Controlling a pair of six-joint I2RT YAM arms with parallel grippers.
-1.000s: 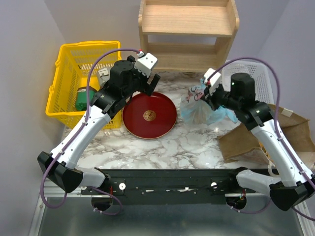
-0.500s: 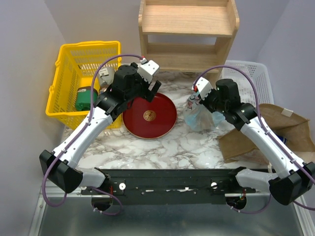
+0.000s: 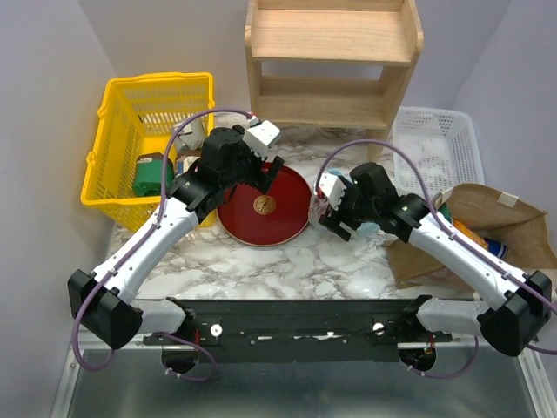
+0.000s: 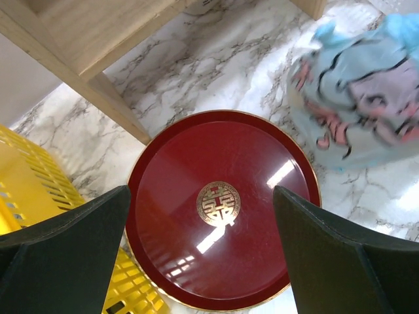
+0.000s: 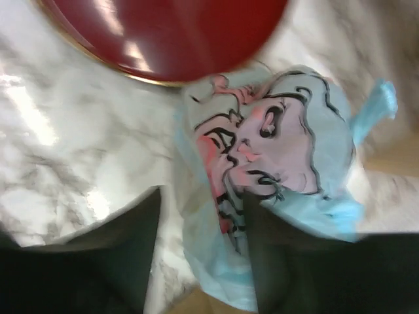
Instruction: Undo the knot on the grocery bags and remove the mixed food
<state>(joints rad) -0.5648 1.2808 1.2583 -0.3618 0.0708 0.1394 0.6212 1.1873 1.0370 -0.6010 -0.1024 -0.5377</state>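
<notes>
Right hand (image 3: 333, 218) leftward; bag (image 5: 275, 157) perhaps loose

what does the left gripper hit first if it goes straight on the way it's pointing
The red plate: the open left gripper points down at its centre, nothing visible between. Its height above is unclear.

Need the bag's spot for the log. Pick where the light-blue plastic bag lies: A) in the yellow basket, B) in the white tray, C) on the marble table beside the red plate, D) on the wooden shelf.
C: the light-blue bag lies on the marble table, close beside the red plate.
</notes>
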